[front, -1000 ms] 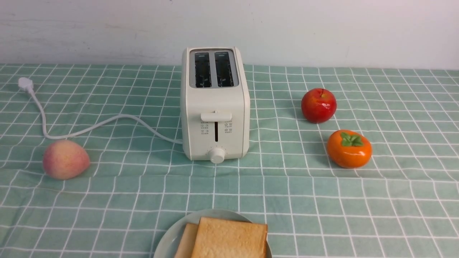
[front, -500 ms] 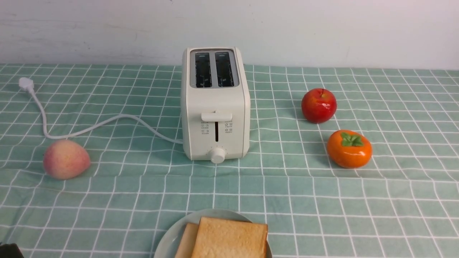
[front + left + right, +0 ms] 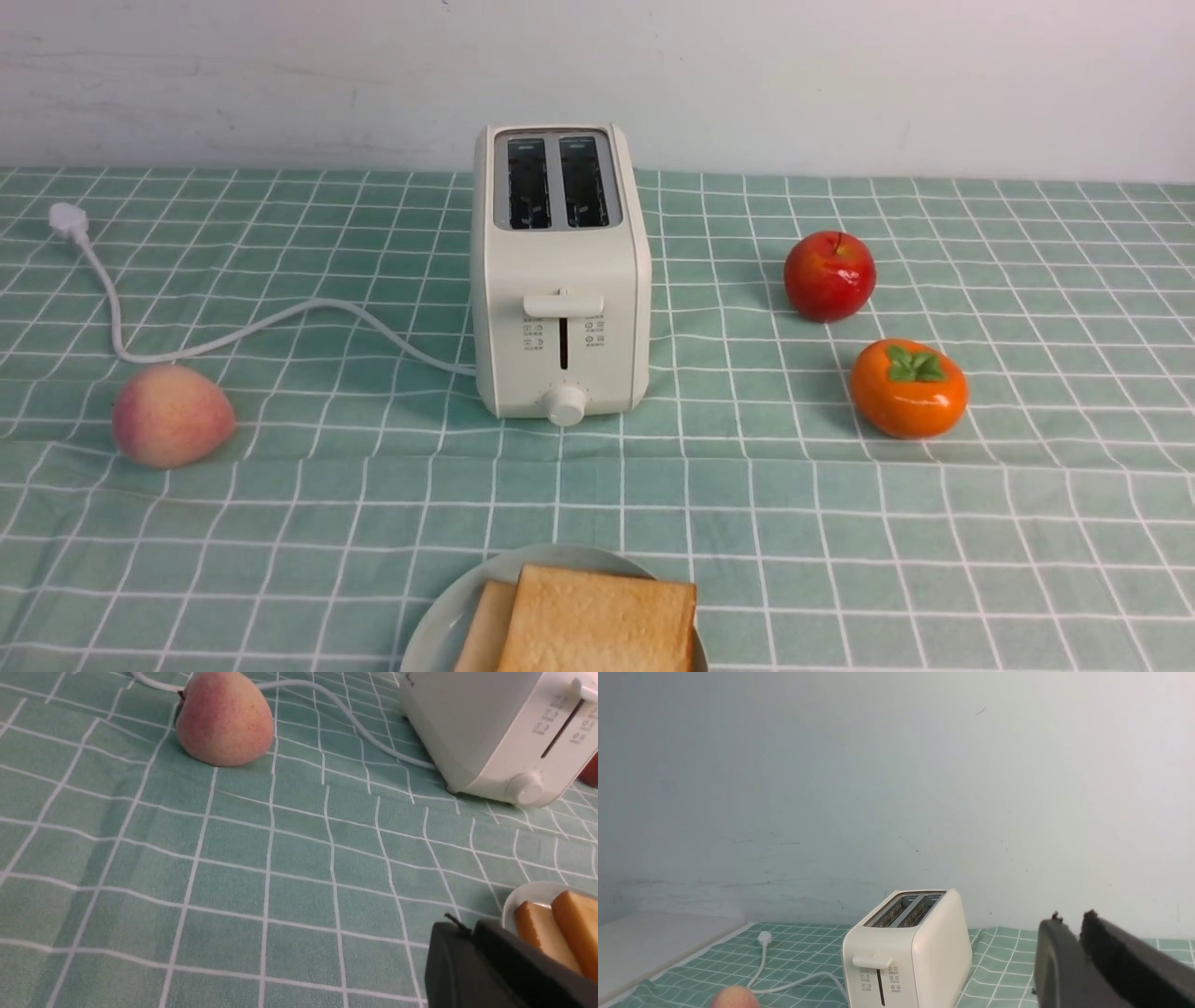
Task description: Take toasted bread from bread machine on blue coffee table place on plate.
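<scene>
Seemingly finished: on the checked surface the bread machine stands with both slots empty, and the plate nearer the robot carries both slices of toasted bread; left pincer looks closed on nothing, right pincer cannot be told either way; next, likely only drawing the arms clear

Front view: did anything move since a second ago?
Hardly anything. Half a second ago a small dark shape, probably part of the left arm, poked into the lower left corner; now it is gone. Nothing was grabbed or let go. The toasted bread on the plate, the empty bread machine, the peach, apple and persimmon stayed put.
</scene>
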Motion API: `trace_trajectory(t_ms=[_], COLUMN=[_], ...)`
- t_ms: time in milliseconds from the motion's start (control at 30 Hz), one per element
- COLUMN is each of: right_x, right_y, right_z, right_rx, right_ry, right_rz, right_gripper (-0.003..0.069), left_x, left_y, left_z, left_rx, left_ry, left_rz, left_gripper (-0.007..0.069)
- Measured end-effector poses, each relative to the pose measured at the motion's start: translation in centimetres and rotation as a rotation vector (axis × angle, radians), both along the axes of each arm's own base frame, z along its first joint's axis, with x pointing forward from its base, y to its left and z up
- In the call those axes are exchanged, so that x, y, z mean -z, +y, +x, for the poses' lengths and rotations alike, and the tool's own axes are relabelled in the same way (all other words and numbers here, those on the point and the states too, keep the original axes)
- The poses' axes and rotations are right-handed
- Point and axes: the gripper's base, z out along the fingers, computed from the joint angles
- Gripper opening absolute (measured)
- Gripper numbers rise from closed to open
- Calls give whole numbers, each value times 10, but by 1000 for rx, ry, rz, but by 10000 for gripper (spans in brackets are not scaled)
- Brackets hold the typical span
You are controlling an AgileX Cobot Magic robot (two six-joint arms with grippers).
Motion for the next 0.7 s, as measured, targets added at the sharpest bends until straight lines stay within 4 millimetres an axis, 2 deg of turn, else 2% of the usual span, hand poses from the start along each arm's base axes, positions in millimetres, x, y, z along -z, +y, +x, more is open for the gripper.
trace_trajectory(t_ms=[700], right_x=[0], right_y=[0], right_z=[0], right_rx=[0], right_ry=[-1], right_rz=[0], right_gripper=[100], left_x=[4], left_y=[1], left_z=[-1], left_rx=[0], left_ry=[30], left_rz=[21], left_gripper=[56])
